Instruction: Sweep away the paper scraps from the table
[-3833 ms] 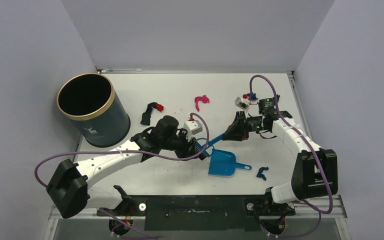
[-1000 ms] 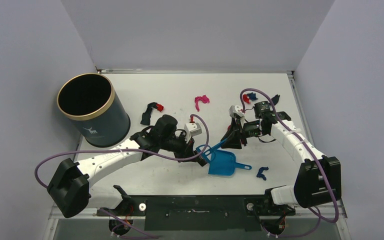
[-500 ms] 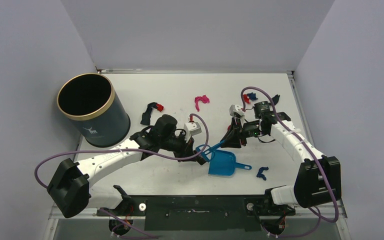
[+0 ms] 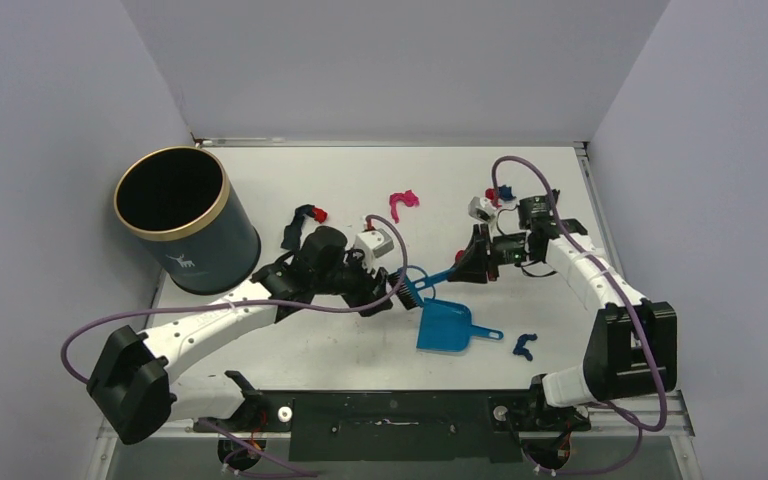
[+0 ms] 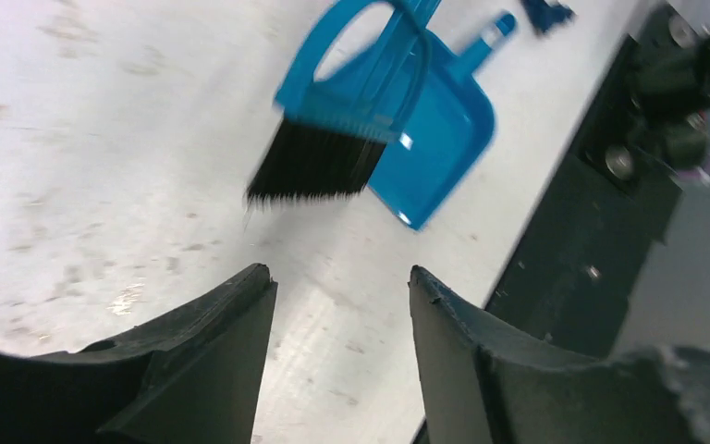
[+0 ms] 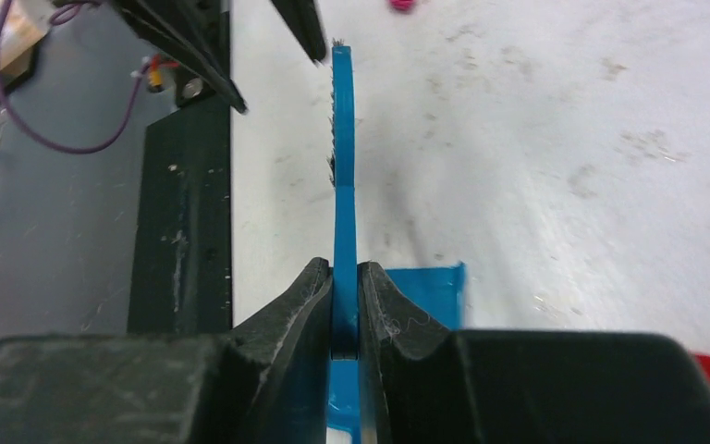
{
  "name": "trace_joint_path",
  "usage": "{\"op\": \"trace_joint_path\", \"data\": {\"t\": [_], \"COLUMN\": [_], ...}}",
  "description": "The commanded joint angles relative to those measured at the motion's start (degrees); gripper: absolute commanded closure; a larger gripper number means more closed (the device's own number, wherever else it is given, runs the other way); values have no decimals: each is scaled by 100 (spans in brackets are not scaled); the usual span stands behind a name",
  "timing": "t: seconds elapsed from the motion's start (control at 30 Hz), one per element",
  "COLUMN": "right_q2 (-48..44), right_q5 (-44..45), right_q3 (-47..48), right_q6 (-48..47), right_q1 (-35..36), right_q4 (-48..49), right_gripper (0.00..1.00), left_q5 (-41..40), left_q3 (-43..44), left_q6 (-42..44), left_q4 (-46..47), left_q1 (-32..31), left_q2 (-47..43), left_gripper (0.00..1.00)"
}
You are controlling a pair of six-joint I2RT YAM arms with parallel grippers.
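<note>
Left gripper (image 5: 339, 275) backs off, jaws wide and empty. Right gripper (image 6: 344, 277) stays clamped on the brush (image 4: 415, 285), holding it in the air. Paper scraps (image 4: 403, 203) lie scattered across the table (image 4: 340, 180), so sweeping looks ready to begin.

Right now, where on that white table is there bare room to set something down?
Bare: the far strip of the white table between the dark round bin and the crumpled pink paper scrap; the near strip left of the blue plastic dustpan. Crowded: the middle, around the blue plastic brush, left gripper and right gripper.
</note>
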Motion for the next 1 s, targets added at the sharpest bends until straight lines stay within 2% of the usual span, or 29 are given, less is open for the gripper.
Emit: {"op": "trace_joint_path", "data": {"t": [0.0, 0.07, 0.17, 0.27, 0.4, 0.53, 0.67, 0.8, 0.97], "right_q2": [110, -46, -433, -898, -1307, -1599, -1800, -1846, -1828], "right_q5": [319, 792, 1966, 3039, 3951, 4507, 4581, 4519, 4455], "right_q3": [369, 112, -255, -527, -745, -881, -960, -980, -963], "right_q6": [1247, 2371, 3297, 3690, 3916, 4020, 4062, 4045, 4018], "right_q1": [-558, -746, -829, -836, -1062, -1174, -1242, -1264, -1264], "right_q4": [1038, 1990, 2978, 3542, 3895, 4070, 4130, 4130, 4115], "right_gripper": [95, 95, 95, 95, 95, 95, 95, 95, 95], "left_q5": [-1906, -2605, -3414, -4119, -5096, -5308, -5216, -5378, -4860], "left_q3": [-77, -8, -125, -216, 731, 1156, 1565, 1939, 2044], "left_q6": [-569, -1213, -2349, -2961, -3777, -4303, -4703, -4706, -4709], "left_q4": [580, 431, 426, 806, -35, -136, -439, -606, -296], "left_q1": [34, -74, -581, -1677, -2854, -3343, -3430, -3667, -3714], "left_q2": [-540, -530, -470, -253, 861, 1718, 2345, 2669, 2982], "left_gripper": [42, 40, 40, 40, 40, 40, 44, 45, 46]}}
